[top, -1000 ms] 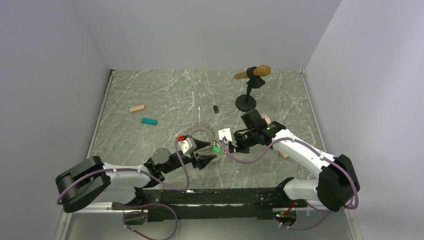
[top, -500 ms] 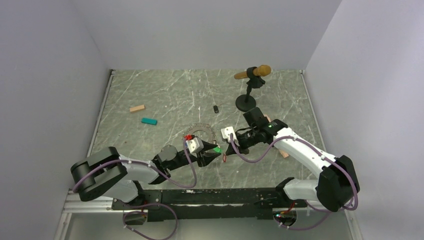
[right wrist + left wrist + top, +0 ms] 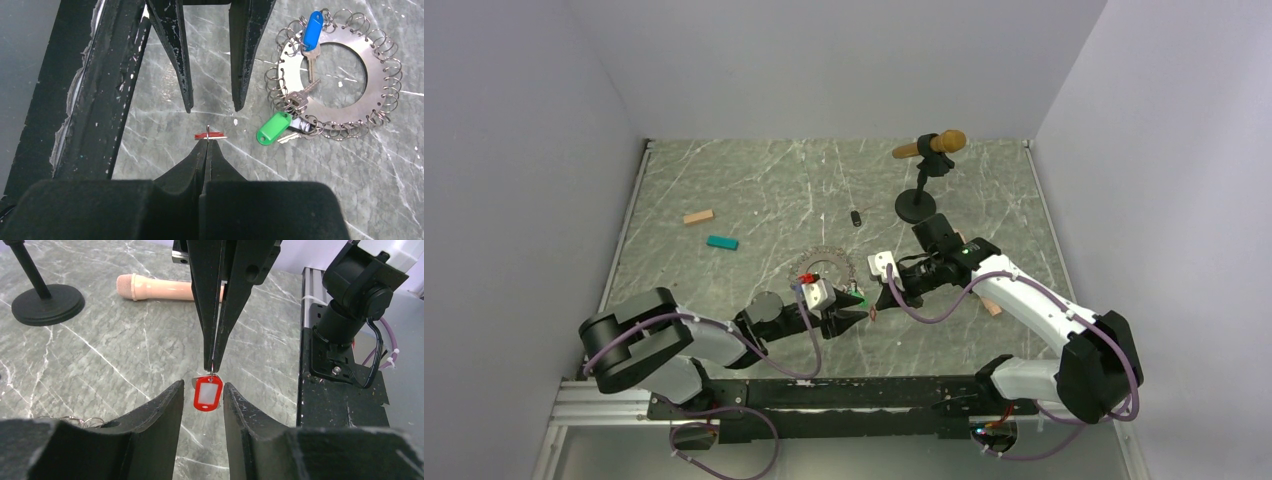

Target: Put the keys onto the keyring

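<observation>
Now | red-tagged key [image 3: 208, 392] hangs from right gripper [image 3: 212, 366] | blade probably behind tag

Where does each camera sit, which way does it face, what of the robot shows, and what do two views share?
Top external: above, behind the bases, looking down on the table; both arms show.
Left wrist: looks along its open fingers at the right gripper holding the red-tagged key.
Right wrist: looks over its shut fingers at the left gripper and keyring.
Both wrist views share the red-tagged key.
</observation>
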`<state>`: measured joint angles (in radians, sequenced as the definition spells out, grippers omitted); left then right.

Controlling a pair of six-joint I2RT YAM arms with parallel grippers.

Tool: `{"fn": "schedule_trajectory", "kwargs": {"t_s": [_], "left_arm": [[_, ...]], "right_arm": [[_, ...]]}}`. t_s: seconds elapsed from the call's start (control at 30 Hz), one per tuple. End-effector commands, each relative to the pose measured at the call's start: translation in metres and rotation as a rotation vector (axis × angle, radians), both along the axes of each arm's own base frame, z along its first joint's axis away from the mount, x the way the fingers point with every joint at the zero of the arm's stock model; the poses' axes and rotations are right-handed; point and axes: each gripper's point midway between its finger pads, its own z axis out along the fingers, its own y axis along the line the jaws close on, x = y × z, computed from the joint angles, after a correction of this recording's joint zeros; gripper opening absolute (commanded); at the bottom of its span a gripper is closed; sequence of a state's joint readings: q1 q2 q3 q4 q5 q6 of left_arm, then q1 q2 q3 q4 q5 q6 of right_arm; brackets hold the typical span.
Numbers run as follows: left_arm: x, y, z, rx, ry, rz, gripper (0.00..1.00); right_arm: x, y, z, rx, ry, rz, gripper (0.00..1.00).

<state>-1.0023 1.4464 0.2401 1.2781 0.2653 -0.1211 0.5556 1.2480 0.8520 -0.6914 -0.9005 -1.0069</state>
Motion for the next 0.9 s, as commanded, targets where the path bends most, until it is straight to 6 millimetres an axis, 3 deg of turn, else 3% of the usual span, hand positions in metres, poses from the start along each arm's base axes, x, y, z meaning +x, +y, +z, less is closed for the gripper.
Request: {"fn": "schedule_trajectory", "kwargs": {"t_s": [0.0, 0.53, 0.63, 0.8, 0.87], "left_arm": [[-0.003, -0.01, 0.013, -0.039, -0.021, -0.031, 0.4], [-0.001, -0.022, 0.008, -0.001, -0.021, -0.048, 0.34], [-0.001, -0.024, 0.007, 0.008, -0.022, -0.054, 0.26], [-0.002, -0.026, 0.006, 0.016, -0.02, -0.065, 0.0], [-0.002, -0.026, 0.006, 0.016, -0.016, -0.066, 0.0]], "right_arm": [[0.001, 0.007, 0.017, 0.066, -0.025, 0.037, 0.0], [-0.001, 0.007, 0.016, 0.069, -0.018, 0.041, 0.0], [-0.001, 0.007, 0.016, 0.069, -0.016, 0.043, 0.0], [-0.002, 0.007, 0.016, 0.069, -0.013, 0.044, 0.0], [-0.002, 0.007, 0.016, 0.07, -0.012, 0.045, 0.0]]}}
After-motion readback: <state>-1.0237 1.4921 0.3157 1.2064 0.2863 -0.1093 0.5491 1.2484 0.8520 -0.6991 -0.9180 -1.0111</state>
